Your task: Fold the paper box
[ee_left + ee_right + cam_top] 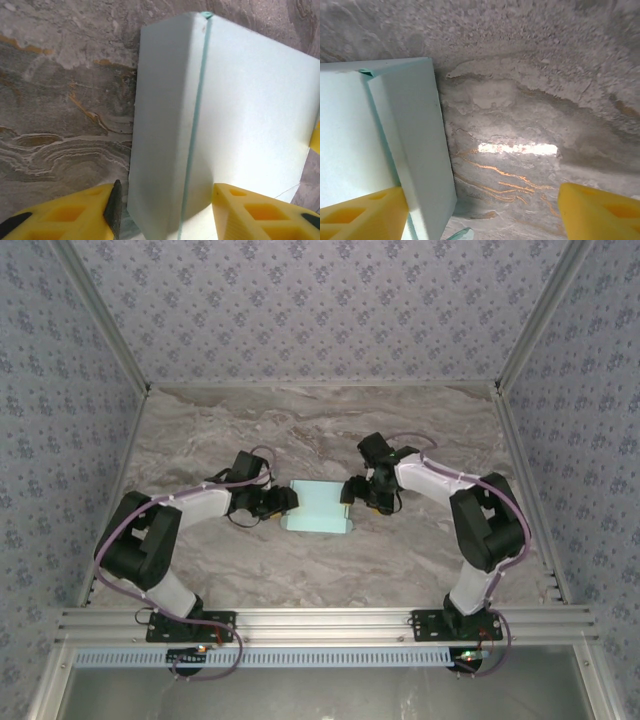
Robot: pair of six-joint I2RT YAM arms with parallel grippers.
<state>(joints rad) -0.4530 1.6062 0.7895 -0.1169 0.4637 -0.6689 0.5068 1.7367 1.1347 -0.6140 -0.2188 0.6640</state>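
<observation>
Sitting in the middle of the table (300,430), the paper box (318,507) is flanked by both grippers. Its left edge is straddled by the left gripper (165,200), fingers half-spread — it is not pinched yet. The right gripper (480,205) is spread wide — one finger over the box's right end, the other out over the table.

The grey marbled tabletop (320,430) is carrying a pale blue paper box (318,507), which is lying near its middle, well apart from every edge.
</observation>
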